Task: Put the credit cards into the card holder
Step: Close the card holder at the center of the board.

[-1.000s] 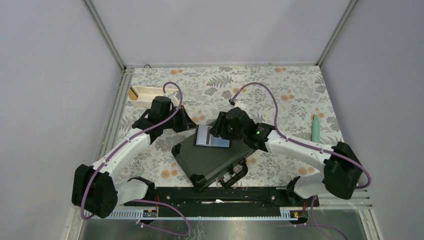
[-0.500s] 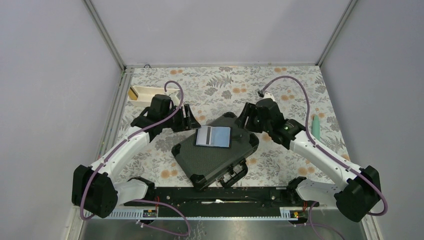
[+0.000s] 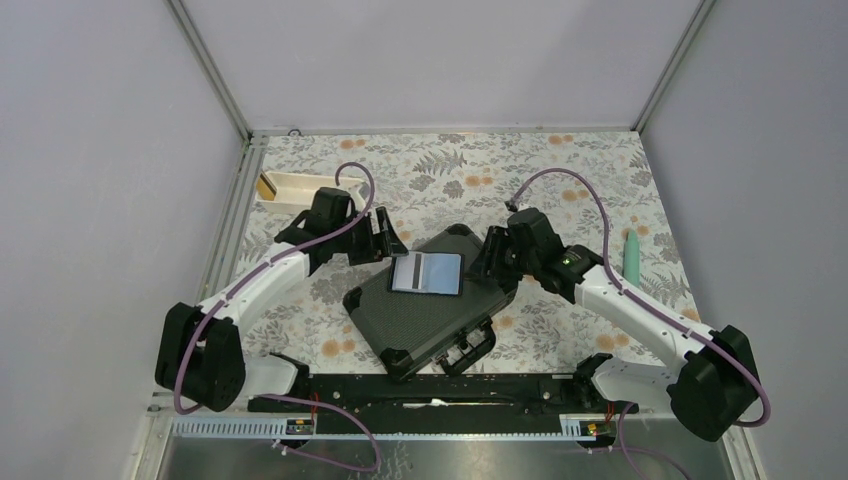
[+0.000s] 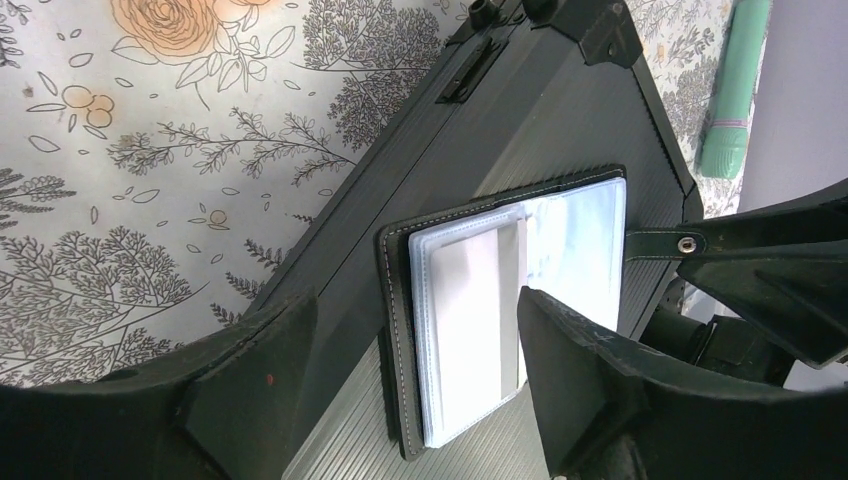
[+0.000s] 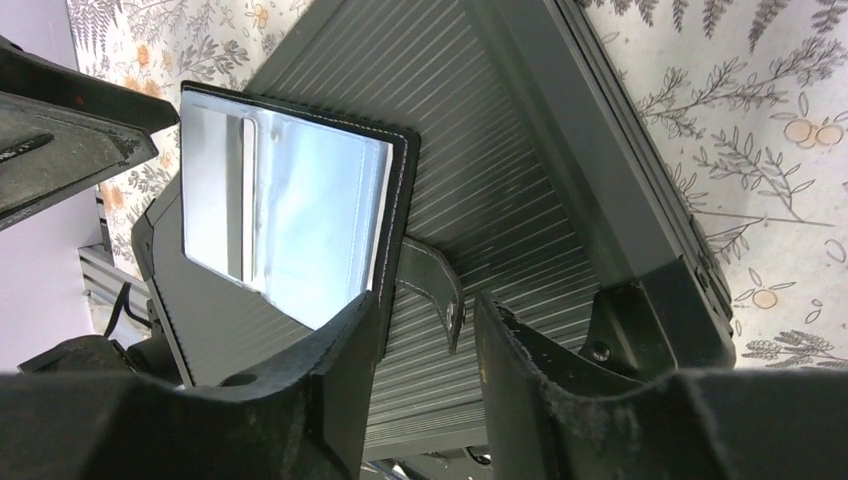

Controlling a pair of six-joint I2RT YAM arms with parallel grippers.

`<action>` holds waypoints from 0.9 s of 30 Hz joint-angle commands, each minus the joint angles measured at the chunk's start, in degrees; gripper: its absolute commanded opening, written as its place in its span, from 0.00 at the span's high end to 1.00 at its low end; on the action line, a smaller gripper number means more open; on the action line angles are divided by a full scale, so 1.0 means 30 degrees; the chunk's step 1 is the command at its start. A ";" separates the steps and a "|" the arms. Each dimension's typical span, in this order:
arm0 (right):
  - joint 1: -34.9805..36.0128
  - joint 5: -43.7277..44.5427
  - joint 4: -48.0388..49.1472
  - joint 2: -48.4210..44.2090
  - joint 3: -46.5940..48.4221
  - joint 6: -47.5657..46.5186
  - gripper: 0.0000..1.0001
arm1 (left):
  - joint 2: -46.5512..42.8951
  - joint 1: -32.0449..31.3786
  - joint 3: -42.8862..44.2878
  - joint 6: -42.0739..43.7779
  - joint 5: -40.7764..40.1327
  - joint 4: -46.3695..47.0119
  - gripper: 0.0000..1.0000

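Card holder [image 3: 427, 272] lies open, pockets up for loading; my left fingers [image 4: 240, 380] at nine, right fingers [image 5: 320, 400] at three o'clock, both released.

Pockets of the card holder [image 4: 470, 300] are washed out by glare; the hard case [image 5: 500, 130] is cropped at wrist-view edges; the far-left tray [image 3: 285, 186] is partly hidden.

black card holder [image 3: 427, 273], pale blue inside; black ribbed case [image 3: 415, 322]; grey-and-orange floral tablecloth [image 3: 580, 170]; green tube [image 3: 631, 257].
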 commanded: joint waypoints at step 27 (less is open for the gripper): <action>-0.0015 -0.0598 0.1413 0.0234 -0.0570 0.0539 0.76 | 0.1302 -0.0621 0.0220 -0.0283 0.0489 0.1375 0.42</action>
